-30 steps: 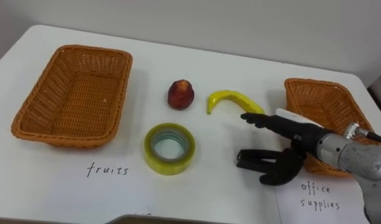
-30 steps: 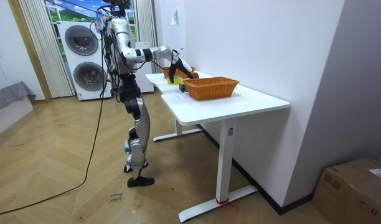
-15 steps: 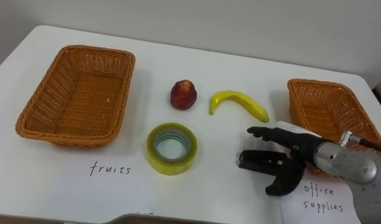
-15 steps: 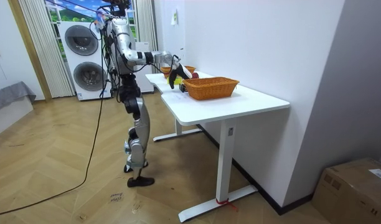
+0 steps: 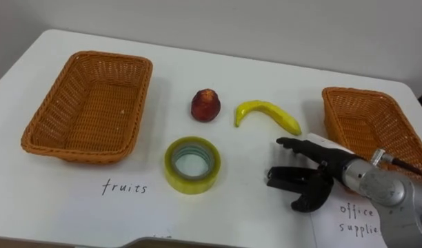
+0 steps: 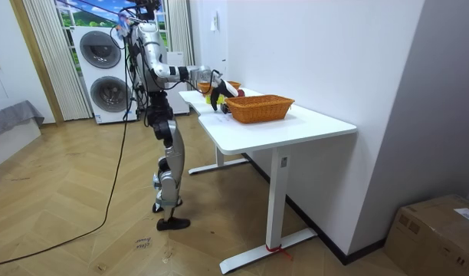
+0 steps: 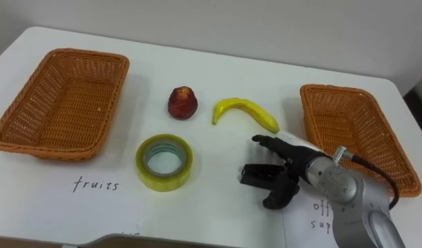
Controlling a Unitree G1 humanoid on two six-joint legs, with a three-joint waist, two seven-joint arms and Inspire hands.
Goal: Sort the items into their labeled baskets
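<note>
While the right hand (image 5: 327,173) holds nothing, fingers (image 5: 298,145) spread, the banana (image 5: 266,110) lies just beyond them.

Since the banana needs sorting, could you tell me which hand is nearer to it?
The right. The right hand, open, is over the table, just on the robot's side of the right end of the banana; the left hand's place cannot be told.

You see two empty orange wicker baskets on the white worktop (image 5: 218,213). The left basket (image 5: 90,103) lies well apart from the right basket (image 5: 373,127). Between them a dark-red round fruit (image 5: 205,105) sits upright. To its right a curved yellow banana (image 5: 266,116) lies flat, near it but apart. A yellowish tape roll (image 5: 190,182) lies flat before the fruit, hole upward.
</note>
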